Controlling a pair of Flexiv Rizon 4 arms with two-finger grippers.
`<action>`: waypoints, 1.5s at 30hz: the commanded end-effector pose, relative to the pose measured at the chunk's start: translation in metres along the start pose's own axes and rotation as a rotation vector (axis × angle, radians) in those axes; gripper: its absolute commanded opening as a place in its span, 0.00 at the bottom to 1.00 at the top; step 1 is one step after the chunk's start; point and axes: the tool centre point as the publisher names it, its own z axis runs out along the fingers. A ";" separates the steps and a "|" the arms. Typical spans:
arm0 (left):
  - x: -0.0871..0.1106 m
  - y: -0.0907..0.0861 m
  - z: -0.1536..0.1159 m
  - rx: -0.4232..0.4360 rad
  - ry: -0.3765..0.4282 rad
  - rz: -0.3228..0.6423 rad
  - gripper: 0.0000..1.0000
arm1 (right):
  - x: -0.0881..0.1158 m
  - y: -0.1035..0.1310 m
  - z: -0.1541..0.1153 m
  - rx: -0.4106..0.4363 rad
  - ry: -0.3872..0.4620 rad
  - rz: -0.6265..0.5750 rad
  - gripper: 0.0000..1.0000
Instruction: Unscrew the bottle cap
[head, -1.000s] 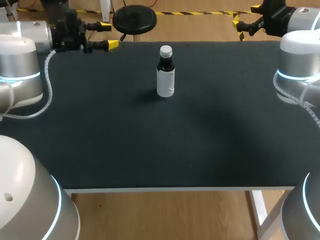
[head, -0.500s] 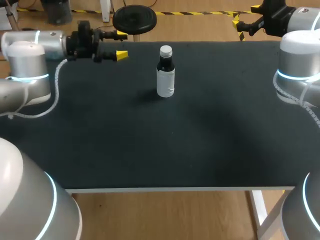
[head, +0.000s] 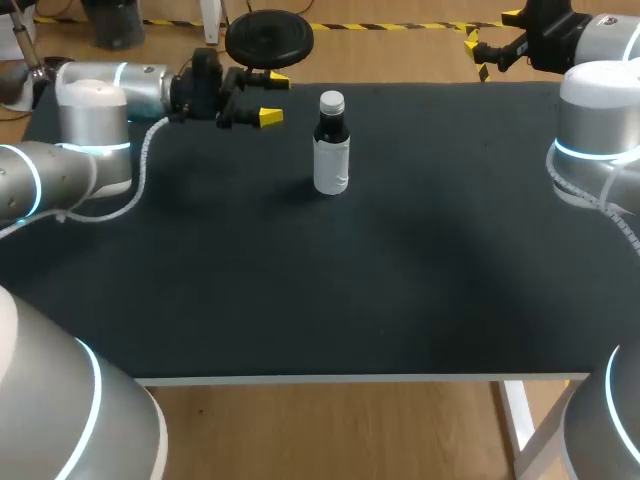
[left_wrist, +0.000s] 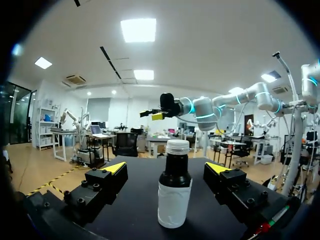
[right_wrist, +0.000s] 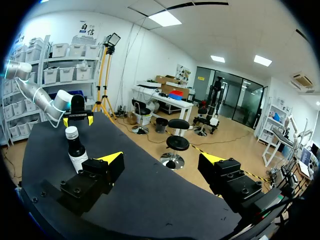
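Left gripper (head: 272, 97) has travelled rightward along the upper part of the frame since 1.0 s ago. It now sits near the bottle (head: 331, 150), on its left, fingers spread and apart from it. Bottle upright, upper middle of the black table (head: 400, 300), white cap (head: 331, 101) on. Right gripper (head: 492, 32) unchanged at upper right, beyond the table's far edge, fingers spread, nothing held.

right gripper (right_wrist: 161, 160): fingers (right_wrist: 112, 161) apart | bottle (right_wrist: 76, 150): upright, capped, beyond one finger | left gripper (right_wrist: 77, 120): behind bottle
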 end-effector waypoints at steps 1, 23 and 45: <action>-0.007 0.005 0.008 0.008 0.187 -0.003 1.00 | 0.000 0.000 0.000 0.000 -0.001 0.000 1.00; 0.001 0.016 0.060 -0.036 0.278 0.007 1.00 | 0.000 0.000 0.000 0.000 -0.001 0.000 1.00; 0.005 0.022 0.090 -0.032 0.349 -0.011 1.00 | 0.000 0.000 0.000 0.000 -0.001 0.000 1.00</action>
